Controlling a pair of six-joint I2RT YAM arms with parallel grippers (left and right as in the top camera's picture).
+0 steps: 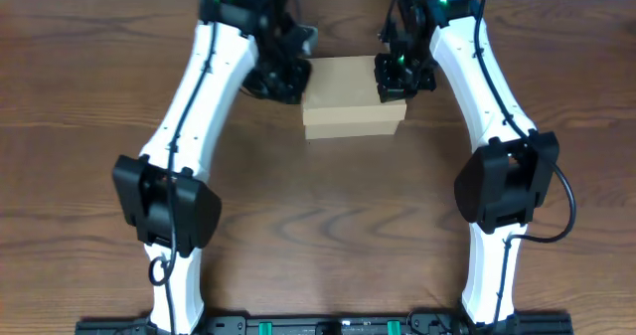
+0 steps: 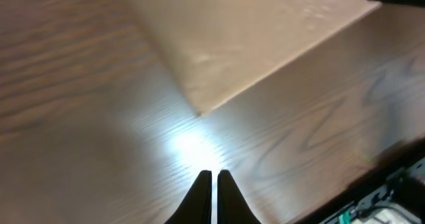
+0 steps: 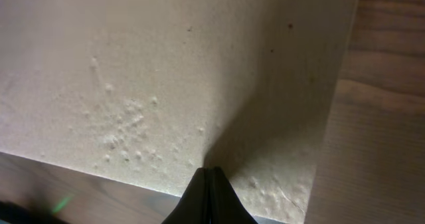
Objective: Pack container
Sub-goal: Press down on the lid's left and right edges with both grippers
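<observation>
Cardboard box (image 1: pixel 348 101): where have you got it, operator?

Far middle of the table (image 1: pixel 318 216), desk, lid down flat as far as I can see from overhead. I've an arm at each end of it.

And the jaws?

Both pinched together with nothing between them. My right gripper (image 3: pixel 209 179) is over the lid near its right end, tips pointing down at the card. I judge it is there to press the flap home, which is why a closed wedge suits better than an open pair. Whether it touches the card I cannot tell.

The left one?

My left gripper (image 2: pixel 214 183) is well up over bare wood just off the box's left end, apart from the near corner. That view is blurred, so I won't swear to more. I read it as on the move, and higher up than the right one.

Is it packed, then?

I can't see inside. From the flat lid I'd guess we're at the closing step, though I see no contents or loose items on the table.
</observation>
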